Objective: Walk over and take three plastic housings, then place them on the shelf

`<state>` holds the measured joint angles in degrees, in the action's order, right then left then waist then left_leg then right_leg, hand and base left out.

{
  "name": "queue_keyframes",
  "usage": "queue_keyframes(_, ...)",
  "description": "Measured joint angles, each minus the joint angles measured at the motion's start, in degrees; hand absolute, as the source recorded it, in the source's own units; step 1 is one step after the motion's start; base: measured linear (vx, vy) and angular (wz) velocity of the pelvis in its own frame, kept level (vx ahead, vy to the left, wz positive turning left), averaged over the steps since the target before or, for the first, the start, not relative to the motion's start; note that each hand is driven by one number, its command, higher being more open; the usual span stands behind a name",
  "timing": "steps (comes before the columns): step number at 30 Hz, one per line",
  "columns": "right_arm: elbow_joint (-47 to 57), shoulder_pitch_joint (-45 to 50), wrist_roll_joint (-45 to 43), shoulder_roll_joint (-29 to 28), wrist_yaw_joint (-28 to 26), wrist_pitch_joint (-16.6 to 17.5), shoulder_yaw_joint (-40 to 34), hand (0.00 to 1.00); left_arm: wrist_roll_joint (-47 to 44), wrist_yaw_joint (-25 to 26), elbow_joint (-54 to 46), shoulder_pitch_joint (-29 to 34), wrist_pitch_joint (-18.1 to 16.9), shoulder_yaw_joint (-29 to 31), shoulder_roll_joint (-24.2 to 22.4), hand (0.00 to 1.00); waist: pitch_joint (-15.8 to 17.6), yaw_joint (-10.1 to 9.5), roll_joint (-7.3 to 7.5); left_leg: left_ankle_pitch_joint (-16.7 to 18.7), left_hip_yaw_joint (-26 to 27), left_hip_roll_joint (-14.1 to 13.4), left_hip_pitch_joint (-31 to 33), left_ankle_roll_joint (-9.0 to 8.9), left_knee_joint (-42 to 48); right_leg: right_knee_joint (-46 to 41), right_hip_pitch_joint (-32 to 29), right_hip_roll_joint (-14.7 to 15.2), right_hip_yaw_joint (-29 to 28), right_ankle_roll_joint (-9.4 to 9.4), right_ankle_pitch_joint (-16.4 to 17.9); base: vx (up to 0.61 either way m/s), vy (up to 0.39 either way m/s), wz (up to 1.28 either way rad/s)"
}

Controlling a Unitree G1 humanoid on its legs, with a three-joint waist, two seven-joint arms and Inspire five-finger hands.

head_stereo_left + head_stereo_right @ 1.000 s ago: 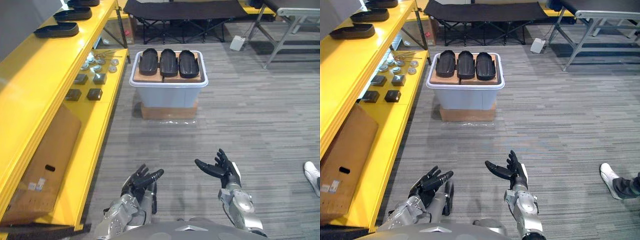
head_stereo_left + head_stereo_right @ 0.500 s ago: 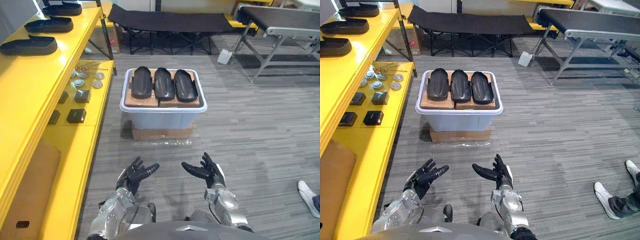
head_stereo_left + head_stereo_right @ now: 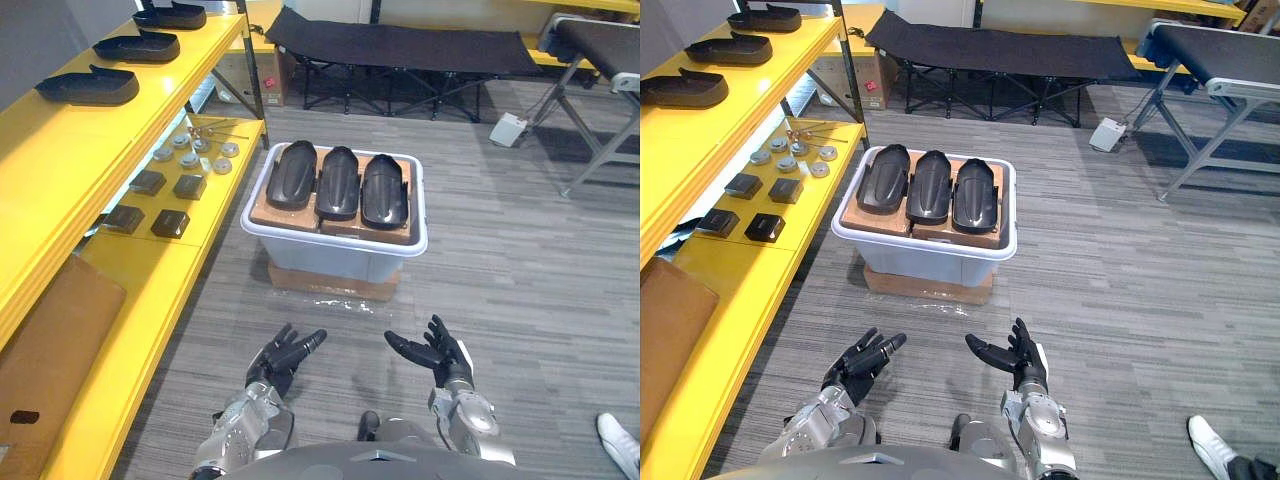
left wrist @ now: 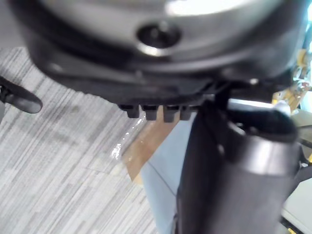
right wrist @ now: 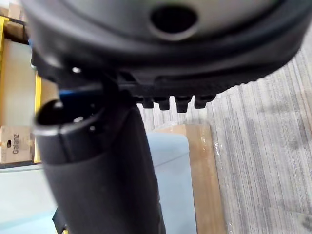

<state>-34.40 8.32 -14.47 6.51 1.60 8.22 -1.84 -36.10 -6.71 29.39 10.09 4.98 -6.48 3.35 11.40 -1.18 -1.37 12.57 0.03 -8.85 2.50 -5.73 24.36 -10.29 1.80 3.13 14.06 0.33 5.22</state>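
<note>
Black housings (image 3: 338,183) are lying 3 abreast atop bin (image 3: 330,250) ahead. Your left hand (image 3: 278,358) & right hand (image 3: 441,351) are hovering spread, empty. Prob light, stiff, slick; grab by long sides.

Count by kind
Six black housings (image 3: 338,183) are seen: three on one white bin (image 3: 335,250) at centre, three on the yellow shelf (image 3: 60,150) upper left. Four dark square blocks (image 3: 189,186) are counted at left.
</note>
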Motion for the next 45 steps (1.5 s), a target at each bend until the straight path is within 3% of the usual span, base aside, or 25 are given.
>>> queue_keyframes(2, 1.5, 0.3, -0.1, 0.0, 0.5, 0.0, -2.1, 1.0, 0.0, -0.7, 0.0, -0.9, 0.0, -0.6, 0.0, 1.0, 0.6, 1.18, 0.31, -0.3, 2.8, 0.1, 0.1, 0.08, -5.0, 0.5, 0.9, 1.2, 1.8, 0.08, -0.1, 0.09, -0.015, 0.52)
queue_keyframes(3, 2.4, 0.6, -0.2, 0.0, 1.5, 0.1, -3.5, 1.0, 0.0, -1.3, -0.1, -1.3, -0.1, -1.5, 0.0, 1.0, 0.7, 1.6, 0.06, -2.3, 4.1, 0.2, -0.1, 0.37, -8.9, 0.6, 1.4, 2.4, 3.1, 0.27, -0.1, 0.08, 0.067, 0.56)
queue_keyframes(4, 4.0, 1.3, -0.4, 0.0, 2.4, 0.1, -4.5, 1.0, 0.2, -1.7, -0.3, -1.7, -0.1, -2.5, 0.0, 1.0, 0.7, 1.63, -0.47, -6.2, 4.7, 0.2, -0.3, 0.41, -11.2, 0.6, 1.6, 2.7, 3.4, 1.1, 0.0, 0.07, 0.093, 0.31)
queue_keyframes(6, 6.6, 2.0, -0.6, -0.5, 4.7, 0.7, -5.0, 1.0, 0.9, -2.0, -1.2, -2.1, -0.1, -3.8, 0.7, 1.0, 0.9, 1.66, -0.46, -7.7, 5.2, 2.1, -1.4, 1.7, -13.6, 1.7, 2.3, 4.3, 3.0, 2.58, -0.5, 0.07, 0.173, 0.11)
queue_keyframes(7, 8.1, 2.2, -0.5, -1.1, 5.6, 1.3, -4.7, 1.0, 1.4, -2.0, -2.2, -2.8, -0.1, -4.6, 1.6, 1.0, 1.2, 1.63, 0.23, -8.6, 5.4, 3.3, -2.2, 2.36, -15.7, 2.7, 2.3, 5.3, 2.9, 3.5, -1.2, 0.04, 0.168, 0.07)
queue_keyframes(12, 14.0, 1.3, -0.5, -2.2, 9.1, 3.1, -6.3, 1.0, 2.6, -1.9, -6.4, -2.8, 1.7, -6.1, 5.1, 1.0, 1.4, 1.61, 0.88, -10.5, 7.2, 6.5, -4.9, 4.31, -20.9, 4.6, 2.8, 7.9, 1.6, 5.72, -2.6, 0.03, 0.116, -0.07)
queue_keyframes(16, 15.7, -2.0, -0.4, -1.4, 10.2, 3.9, -10.1, 1.0, 2.5, -1.2, -6.4, -2.7, 3.9, -5.3, 6.4, 1.0, 1.1, 1.73, 1.77, -10.4, 7.6, 7.3, -5.0, 4.55, -20.8, 5.8, 3.2, 8.6, 1.4, 6.65, -3.5, 0.02, 0.069, -0.05)
queue_keyframes(23, 13.3, -14.6, -3.4, 9.6, 13.9, 3.5, -18.2, 1.0, 3.1, -1.7, -6.4, -0.2, 6.0, -3.3, 6.8, 1.0, 2.1, 0.47, 3.67, -11.3, 5.0, 7.6, 0.7, 5.04, -20.7, 7.5, 0.1, 8.3, 3.4, 6.72, -5.7, -0.06, 0.022, 0.17)
queue_keyframes(27, 5.2, -24.3, -8.8, 16.2, 14.6, 0.8, -18.9, 1.0, 3.3, -2.7, -5.8, 0.3, 6.4, -2.5, 7.7, 1.0, 3.7, -1.04, 4.69, -12.3, 2.5, 6.8, 3.6, 4.95, -19.3, 7.5, -1.1, 7.3, 4.5, 6.73, -7.4, -0.05, -0.011, 0.3)
queue_keyframes(31, -5.0, -34.0, -11.4, 23.4, 14.7, -2.5, -17.3, 1.0, 3.5, -4.1, -3.8, -1.7, 5.5, -1.9, 8.0, 1.0, 7.4, -3.54, 3.52, -11.8, 0.4, 6.2, 7.4, 5.43, -15.7, 7.5, -2.0, 6.6, 4.7, 6.78, -9.1, -0.11, 0.03, 0.25)
queue_keyframes(33, -8.3, -37.8, -11.7, 25.9, 14.9, -3.5, -16.3, 1.0, 3.5, -4.4, -3.8, -2.3, 3.9, -1.6, 8.0, 1.0, 9.0, -3.86, 2.73, -11.7, -0.3, 6.3, 9.2, 5.44, -14.2, 7.5, -2.6, 6.5, 4.7, 6.83, -9.2, -0.15, 0.042, 0.2)
queue_keyframes(37, -17.4, -48.7, -11.8, 34.6, 16.1, -7.1, -12.9, 1.0, 1.9, -5.3, -3.1, -5.7, 1.0, -2.6, 7.8, 1.0, 12.8, -5.02, -0.56, -11.5, -2.1, 6.0, 16.9, 5.37, -8.1, 7.2, -6.5, 5.8, 5.5, 6.42, -8.9, -0.17, 0.033, 0.15)
queue_keyframes(45, -23.8, -61.5, -11.8, 41.3, 23.3, -12.9, -7.7, 1.0, -3.9, -4.3, 0.9, -11.3, -2.7, -4.0, 7.3, 1.0, 15.9, -7.05, -2.72, -12.4, -2.4, 5.5, 25.5, 5.32, -4.5, 3.0, -15.1, 6.1, 6.0, 6.22, -8.4, -0.1, 0.027, 0.0)
